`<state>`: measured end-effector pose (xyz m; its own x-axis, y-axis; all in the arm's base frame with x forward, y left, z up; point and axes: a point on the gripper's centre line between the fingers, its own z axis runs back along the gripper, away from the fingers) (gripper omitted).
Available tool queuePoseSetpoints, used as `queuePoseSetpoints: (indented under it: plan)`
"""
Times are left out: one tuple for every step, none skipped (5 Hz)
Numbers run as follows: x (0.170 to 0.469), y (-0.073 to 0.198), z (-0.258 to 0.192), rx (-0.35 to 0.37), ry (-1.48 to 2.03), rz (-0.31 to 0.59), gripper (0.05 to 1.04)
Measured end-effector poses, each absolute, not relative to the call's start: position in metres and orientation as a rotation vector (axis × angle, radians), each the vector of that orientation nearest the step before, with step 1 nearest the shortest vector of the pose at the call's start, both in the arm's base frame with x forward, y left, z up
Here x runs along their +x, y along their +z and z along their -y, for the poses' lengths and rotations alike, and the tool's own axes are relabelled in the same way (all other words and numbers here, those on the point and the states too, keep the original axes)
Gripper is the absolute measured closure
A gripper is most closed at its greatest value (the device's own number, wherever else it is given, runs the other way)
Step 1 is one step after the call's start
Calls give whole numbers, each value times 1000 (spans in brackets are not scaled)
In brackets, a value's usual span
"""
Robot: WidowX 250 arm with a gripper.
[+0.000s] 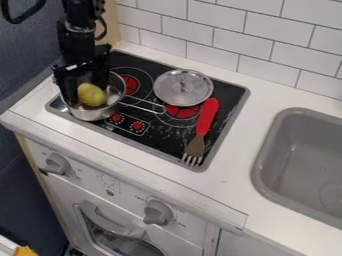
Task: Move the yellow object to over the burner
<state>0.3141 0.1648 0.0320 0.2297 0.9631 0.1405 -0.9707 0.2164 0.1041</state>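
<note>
At the left end of the black cooktop (167, 132), the pincer (85, 84) hangs down over the metal saucepan (93, 114); it is spread. The rounded yellow object (91, 95) lies within the saucepan's rim, just below the pincer; the saucepan's wire handle (141, 106) points right across the cooktop. Near the middle, a round metal lid (180, 91) partly covers a red burner mark (184, 112); to its right lies a fork (194, 149), red handle towards the wall, tines towards the front; a grey sink (307, 150) is set in the white worktop (242, 131) farther right.
</note>
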Motion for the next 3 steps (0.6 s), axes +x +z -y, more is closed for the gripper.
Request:
queuePoseSetpoints:
  plan:
    - [316,29,-164,179,1334,56,134]
    - [315,24,-161,161,1340,55,403]
    - [315,22,-160,143,1348,56,433]
